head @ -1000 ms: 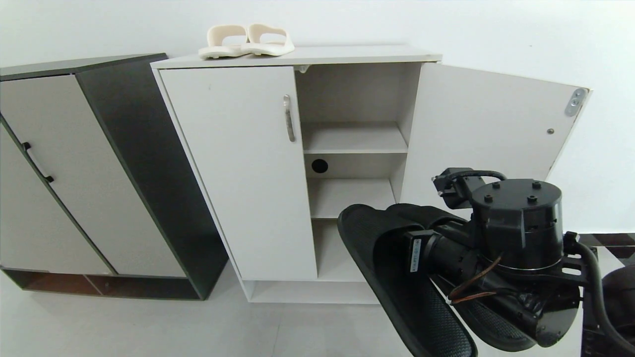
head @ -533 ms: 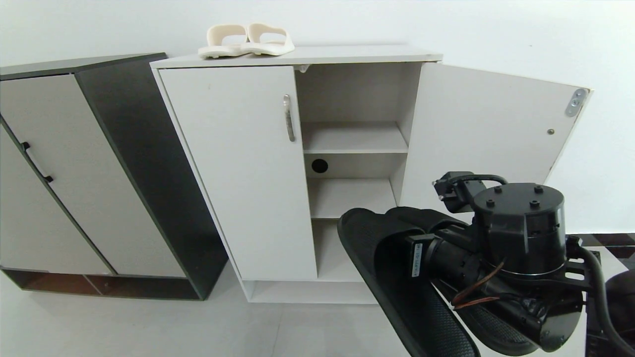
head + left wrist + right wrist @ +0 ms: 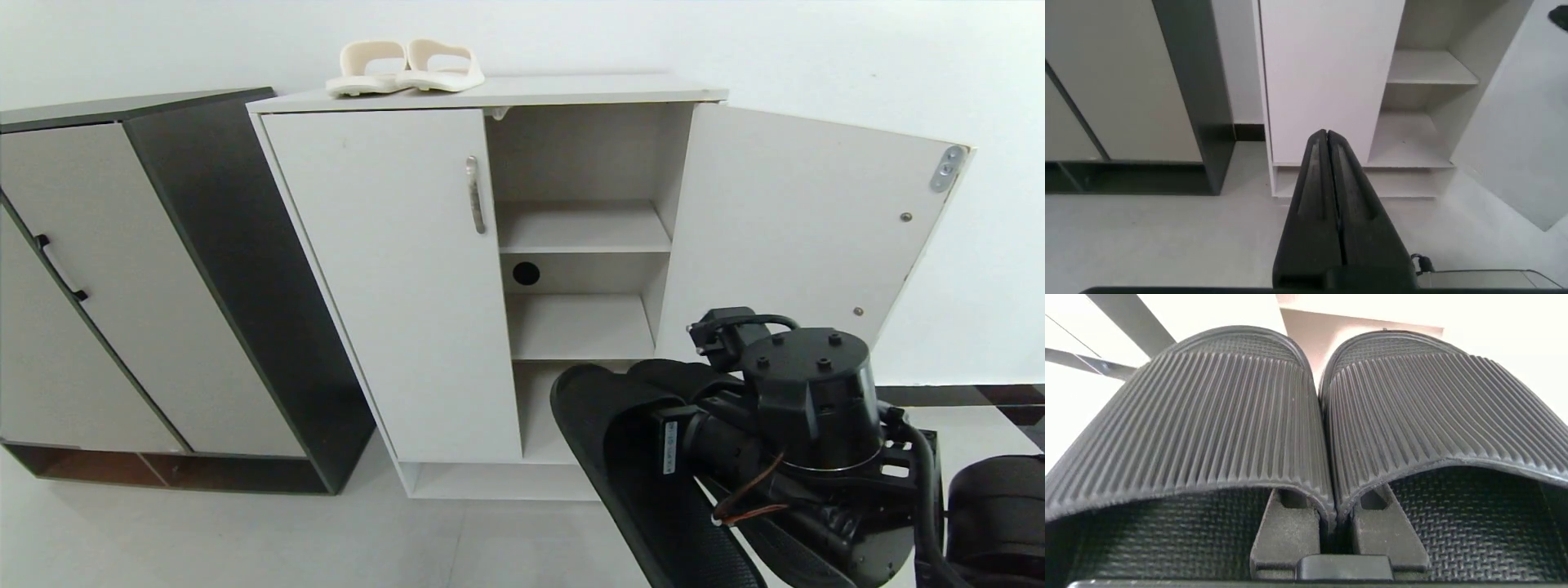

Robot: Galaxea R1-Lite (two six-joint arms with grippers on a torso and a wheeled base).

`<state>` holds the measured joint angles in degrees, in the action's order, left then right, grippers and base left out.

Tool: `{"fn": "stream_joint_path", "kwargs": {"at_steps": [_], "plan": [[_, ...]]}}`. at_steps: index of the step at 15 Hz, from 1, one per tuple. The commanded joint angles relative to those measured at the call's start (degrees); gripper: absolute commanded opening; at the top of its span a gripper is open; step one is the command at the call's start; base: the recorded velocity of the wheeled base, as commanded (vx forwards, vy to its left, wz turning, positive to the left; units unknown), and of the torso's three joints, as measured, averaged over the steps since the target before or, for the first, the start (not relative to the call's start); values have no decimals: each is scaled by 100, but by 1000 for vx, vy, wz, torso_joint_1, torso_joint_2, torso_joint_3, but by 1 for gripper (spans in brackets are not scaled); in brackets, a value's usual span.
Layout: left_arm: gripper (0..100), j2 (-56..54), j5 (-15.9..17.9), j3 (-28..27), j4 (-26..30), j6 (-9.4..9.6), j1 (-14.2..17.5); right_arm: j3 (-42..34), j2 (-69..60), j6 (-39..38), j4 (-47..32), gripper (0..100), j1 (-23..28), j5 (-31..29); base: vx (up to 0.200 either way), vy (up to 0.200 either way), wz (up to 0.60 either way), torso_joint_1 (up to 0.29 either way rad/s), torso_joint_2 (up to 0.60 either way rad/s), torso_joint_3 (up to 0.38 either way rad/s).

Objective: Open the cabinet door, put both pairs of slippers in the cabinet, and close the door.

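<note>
A white cabinet (image 3: pixel 392 269) stands against the wall with its right door (image 3: pixel 800 229) swung open and its left door closed. Its bare shelves (image 3: pixel 580 327) show inside. A beige pair of slippers (image 3: pixel 406 67) lies on top of the cabinet at the left. My right gripper (image 3: pixel 1327 527) is shut on a black pair of slippers (image 3: pixel 629 441), pinching the two straps (image 3: pixel 1323 433) together; it holds them low in front of the open compartment, toes toward the cabinet. My left gripper (image 3: pixel 1326 137) is shut with nothing in it, held back from the cabinet's closed door (image 3: pixel 1331 73).
A dark grey cabinet (image 3: pixel 122 286) with a closed light door stands left of the white one. The open door juts out toward the right, close to my right arm (image 3: pixel 808 408). Pale floor (image 3: pixel 326 539) lies in front of both cabinets.
My right arm has sunk lower and slightly left with the black slippers still in its grip. The cabinet and the beige slippers have not moved.
</note>
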<state>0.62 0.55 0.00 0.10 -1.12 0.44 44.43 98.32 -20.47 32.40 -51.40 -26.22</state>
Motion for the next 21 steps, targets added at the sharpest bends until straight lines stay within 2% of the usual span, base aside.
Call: {"fn": "stream_joint_path", "kwargs": {"at_steps": [1,5,6,9,11,14,16,21], "plan": [[0,-62,42,0,-1,-2,-9,-49,258,-1,47,0,-2,-6,0,0,0,0,0,0],[0,-62,33,0,-1,7,-9,232,1076,-150,47,0,-11,-15,0,0,0,0,0,0],[0,-62,33,0,-1,7,-9,496,1462,-247,-6,0,-2,-32,0,0,0,0,0,0],[0,-62,33,0,-1,15,-9,1076,1752,-766,-876,0,7,-50,0,0,0,0,0,0],[0,-62,42,0,-1,24,-9,1252,1779,-880,-946,0,7,-472,0,0,0,0,0,0],[0,-62,42,0,-1,24,-9,1234,1884,-590,-190,0,16,-1131,0,0,0,0,0,0],[0,-62,51,0,-1,33,-9,1129,2113,-230,662,0,24,-1553,0,0,0,5,5,-83],[0,-62,42,0,-1,33,-9,821,2666,983,3009,0,77,-2054,0,0,0,4,5,-176]]}}
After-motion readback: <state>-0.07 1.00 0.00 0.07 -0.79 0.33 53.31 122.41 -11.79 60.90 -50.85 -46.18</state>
